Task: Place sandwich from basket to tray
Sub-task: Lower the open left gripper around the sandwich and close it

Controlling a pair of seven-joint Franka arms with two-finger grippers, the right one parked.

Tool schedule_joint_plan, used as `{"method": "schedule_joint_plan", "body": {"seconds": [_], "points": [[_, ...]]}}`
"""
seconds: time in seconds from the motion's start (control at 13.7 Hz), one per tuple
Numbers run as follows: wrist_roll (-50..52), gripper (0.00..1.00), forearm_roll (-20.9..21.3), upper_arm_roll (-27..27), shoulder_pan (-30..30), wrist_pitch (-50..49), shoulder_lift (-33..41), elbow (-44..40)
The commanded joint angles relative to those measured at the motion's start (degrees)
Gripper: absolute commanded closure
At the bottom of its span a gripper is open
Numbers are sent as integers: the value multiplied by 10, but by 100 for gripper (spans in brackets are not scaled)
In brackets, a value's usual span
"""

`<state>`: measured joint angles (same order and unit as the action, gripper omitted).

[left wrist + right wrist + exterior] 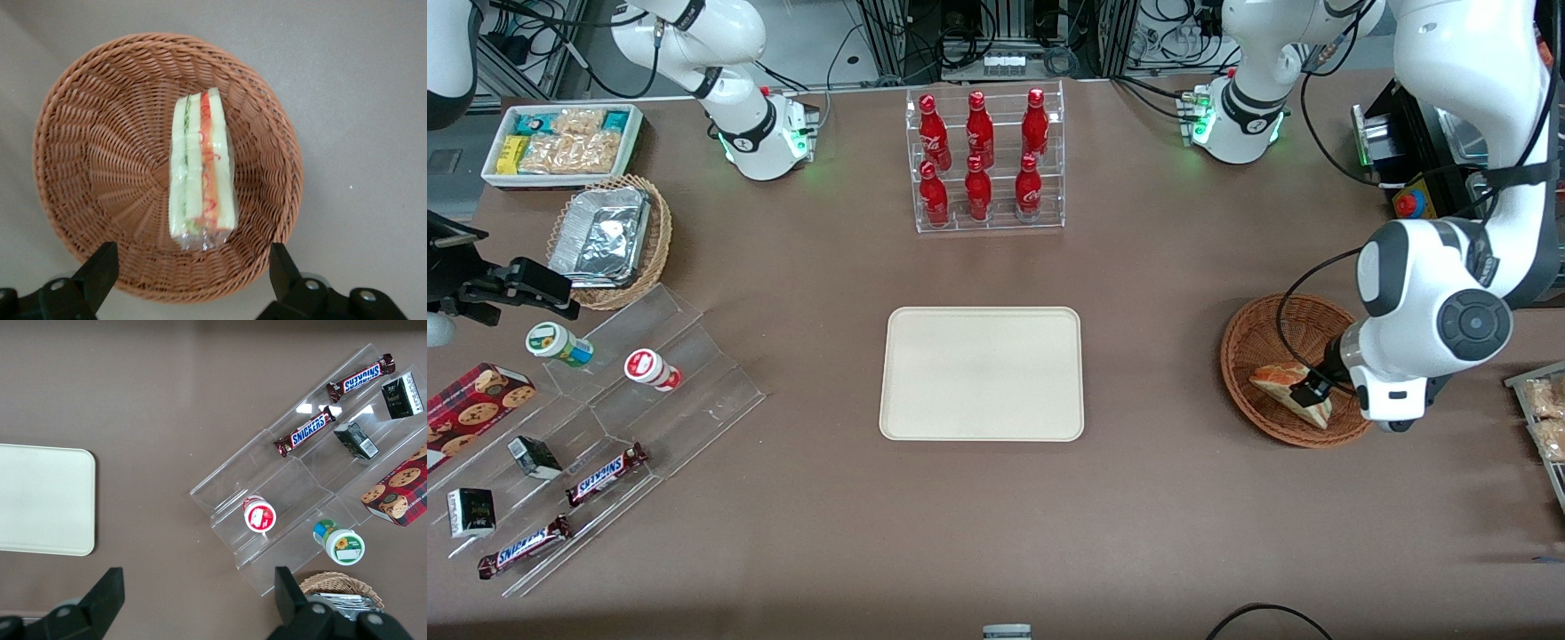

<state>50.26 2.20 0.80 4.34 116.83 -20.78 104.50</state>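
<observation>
The sandwich [1276,380], a wrapped white-bread wedge with orange-red and green layers, lies in the reddish-brown wicker basket [1249,356] toward the working arm's end of the table. In the left wrist view the sandwich [201,170] rests on edge inside the basket [100,160]. My left gripper [1316,394] hovers above the basket, over the sandwich's end; its fingers [100,270] are open and hold nothing, spread wider than the sandwich. The cream tray [983,373] lies flat at the table's middle, bare; it also shows in the right wrist view [43,500].
A clear rack of red bottles [984,160] stands farther from the camera than the tray. Clear stepped shelves [605,427] with snack bars and cups, a tan basket with foil container [609,236] and a white snack bin [560,142] lie toward the parked arm's end.
</observation>
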Motion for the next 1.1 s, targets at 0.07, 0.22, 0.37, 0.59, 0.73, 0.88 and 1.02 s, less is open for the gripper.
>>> {"method": "schedule_joint_plan", "body": {"seconds": [0.07,0.22,0.37,0.59,0.73,0.88,1.02], "points": [[13,0,11,0,1,44,-27,7],[13,0,11,0,-1,59,-36,8],[14,0,12,0,-1,59,-44,10],[14,0,12,1,-2,85,-44,32],[18,0,11,1,-4,108,-47,50],[32,0,11,1,-3,125,-48,59],[35,10,11,1,-3,125,-48,58]]}}
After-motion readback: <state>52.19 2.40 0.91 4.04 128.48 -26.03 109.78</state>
